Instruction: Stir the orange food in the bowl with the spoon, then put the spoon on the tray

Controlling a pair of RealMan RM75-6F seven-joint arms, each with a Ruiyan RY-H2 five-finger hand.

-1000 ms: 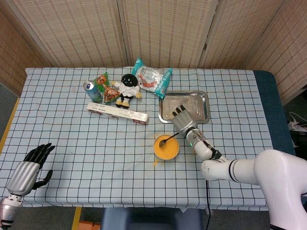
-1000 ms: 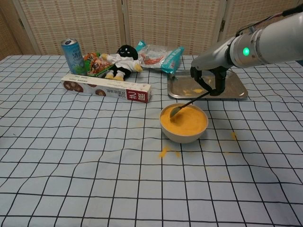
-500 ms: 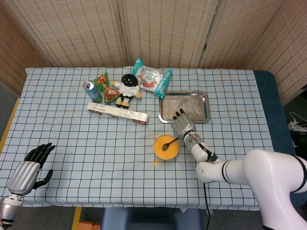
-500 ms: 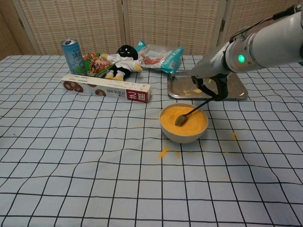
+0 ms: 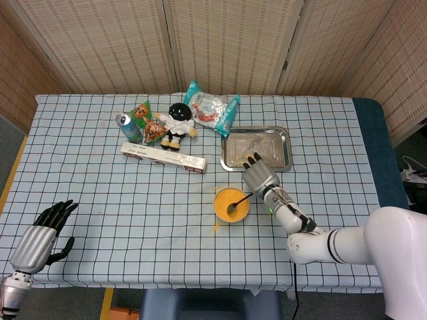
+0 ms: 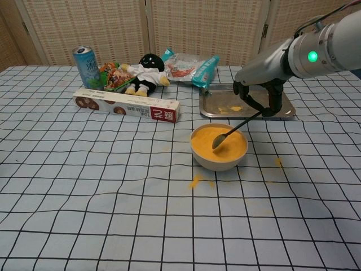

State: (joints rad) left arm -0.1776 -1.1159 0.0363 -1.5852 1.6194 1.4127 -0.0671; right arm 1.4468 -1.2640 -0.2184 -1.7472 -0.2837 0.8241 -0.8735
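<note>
A white bowl of orange food stands at the table's middle, near the front. My right hand hovers just right of and behind it, holding a dark spoon by the handle. The spoon slants down with its tip in the orange food near the bowl's middle. A metal tray lies right behind the bowl, with a small orange smear on it. My left hand hovers at the table's front left corner, holding nothing, fingers spread.
A long foil box, a drink can, a black-and-white doll and snack bags line the back. Orange spills dot the cloth by the bowl.
My right hand has swung the spoon from the bowl's far left edge to about the middle of the food, and the hand has shifted slightly right.
</note>
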